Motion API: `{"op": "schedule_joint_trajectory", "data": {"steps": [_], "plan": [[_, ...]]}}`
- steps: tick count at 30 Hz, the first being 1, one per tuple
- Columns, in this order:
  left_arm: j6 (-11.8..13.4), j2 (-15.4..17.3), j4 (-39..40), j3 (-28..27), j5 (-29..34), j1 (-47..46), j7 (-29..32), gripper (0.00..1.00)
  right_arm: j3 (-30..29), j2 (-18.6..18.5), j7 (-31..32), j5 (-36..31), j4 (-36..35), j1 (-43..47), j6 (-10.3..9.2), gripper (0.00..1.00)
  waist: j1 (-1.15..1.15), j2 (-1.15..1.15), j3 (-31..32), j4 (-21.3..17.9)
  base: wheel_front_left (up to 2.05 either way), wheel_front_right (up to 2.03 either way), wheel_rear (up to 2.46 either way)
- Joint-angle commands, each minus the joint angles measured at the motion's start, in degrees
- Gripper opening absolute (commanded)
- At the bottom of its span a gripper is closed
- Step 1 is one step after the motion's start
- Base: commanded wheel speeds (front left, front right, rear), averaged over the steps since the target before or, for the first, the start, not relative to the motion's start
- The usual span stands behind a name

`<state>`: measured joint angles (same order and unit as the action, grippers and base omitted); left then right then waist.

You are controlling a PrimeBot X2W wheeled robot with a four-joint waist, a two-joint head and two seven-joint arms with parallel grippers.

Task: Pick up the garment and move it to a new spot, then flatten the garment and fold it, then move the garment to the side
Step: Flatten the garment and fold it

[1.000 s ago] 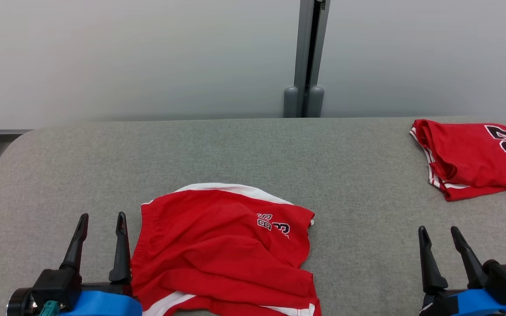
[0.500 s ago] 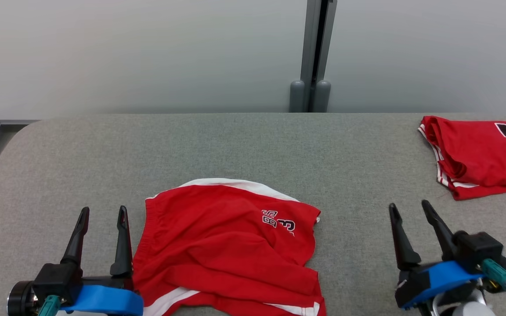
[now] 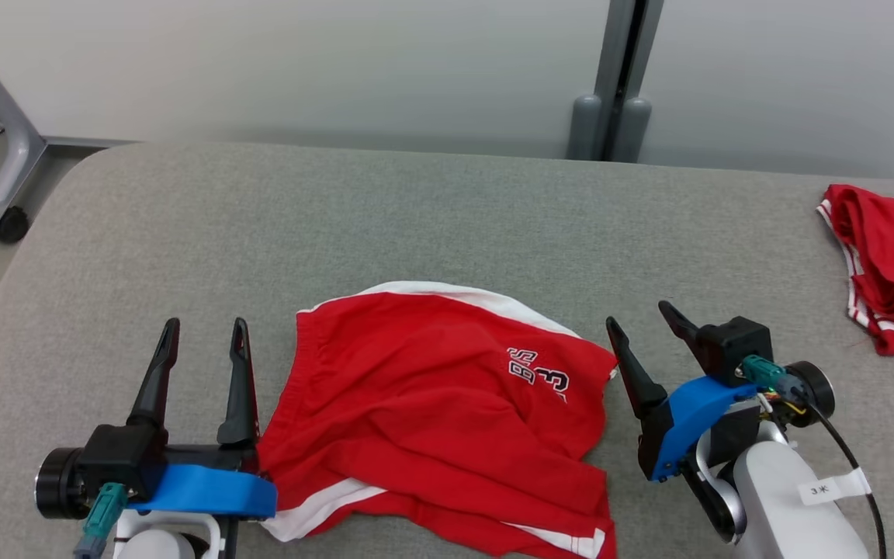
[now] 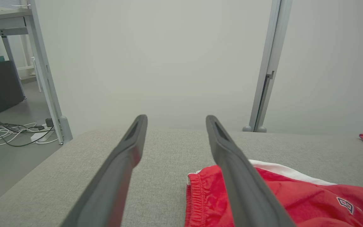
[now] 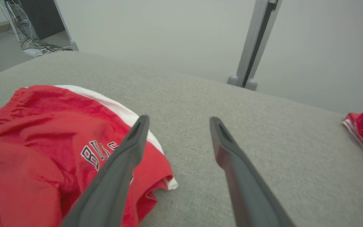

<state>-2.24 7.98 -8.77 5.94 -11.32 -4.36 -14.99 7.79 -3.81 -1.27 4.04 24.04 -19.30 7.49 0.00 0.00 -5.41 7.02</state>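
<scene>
Two red garments on counter [image 3: 338, 217]: shorts [image 3: 431, 404] lower centre, folded garment [image 3: 893, 264] right edge; left tool [image 3: 206, 326], right tool [image 3: 638, 314] flank shorts, both open

**Fig. 1.** One table [image 3: 338, 217] (grey, cloth-covered) carries two red garments: one pair of red shorts [image 3: 431, 404] at the table's front middle and one second red garment [image 3: 893, 264] at the table's right edge. Two hands are over the table's front edge, the left hand [image 3: 206, 330] and the right hand [image 3: 636, 314], with two dark fingers [image 3: 239, 373] each, four in all. Behind the table's far edge is one grey post [image 3: 619, 78]. Off its left corner is one caster wheel [image 3: 6, 225].
</scene>
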Motion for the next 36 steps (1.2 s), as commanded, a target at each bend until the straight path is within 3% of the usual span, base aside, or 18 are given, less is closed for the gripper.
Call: {"op": "schedule_joint_trajectory", "data": {"steps": [1,9,16,17,18,24,36], "plan": [[-0.22,-0.3,0.03,-0.06,0.37,-1.22,-0.25,1.0,0.51,-0.44,0.07,-0.52,1.62,-1.57,0.01,1.0,0.0,0.0,-1.61,1.7,0.0,0.0,0.0],[-0.89,-1.7,-0.88,0.7,0.79,-3.37,-0.26,1.0,2.71,-2.27,-0.21,-1.73,14.69,-5.39,0.01,1.0,0.0,0.0,-4.31,4.66,0.0,0.0,0.0],[-1.3,-2.26,-1.5,0.16,1.09,-3.54,-0.25,1.0,5.58,-1.65,-0.94,-0.67,23.02,-7.31,0.01,1.0,0.0,0.0,-4.48,4.93,0.0,0.0,0.0],[-1.37,-2.32,-1.62,0.08,1.14,-3.6,-0.25,1.0,6.14,-1.5,-1.1,-0.21,23.86,-7.51,0.01,0.32,0.0,0.0,-4.44,4.89,0.0,0.0,0.0],[-1.4,-2.43,-1.75,0.06,1.23,-3.67,-0.25,1.0,6.6,-1.4,-1.4,0.41,24.72,-7.85,0.01,0.0,0.0,0.0,-4.4,4.85,0.0,0.0,0.0],[-1.67,-2.98,-2.13,-0.01,1.64,-4.02,-0.25,1.0,6.71,-4.61,-3.59,2.75,26.75,-12.29,-0.01,0.0,0.0,0.0,-4.29,4.66,0.0,0.0,0.0],[-2.32,-3.64,-2.27,-0.15,2.36,-4.51,-0.25,1.0,3.71,-16.4,-3.81,3.88,28.51,-23.82,0.0,0.0,0.0,0.0,-5.22,5.05,0.0,0.0,0.0]]}}
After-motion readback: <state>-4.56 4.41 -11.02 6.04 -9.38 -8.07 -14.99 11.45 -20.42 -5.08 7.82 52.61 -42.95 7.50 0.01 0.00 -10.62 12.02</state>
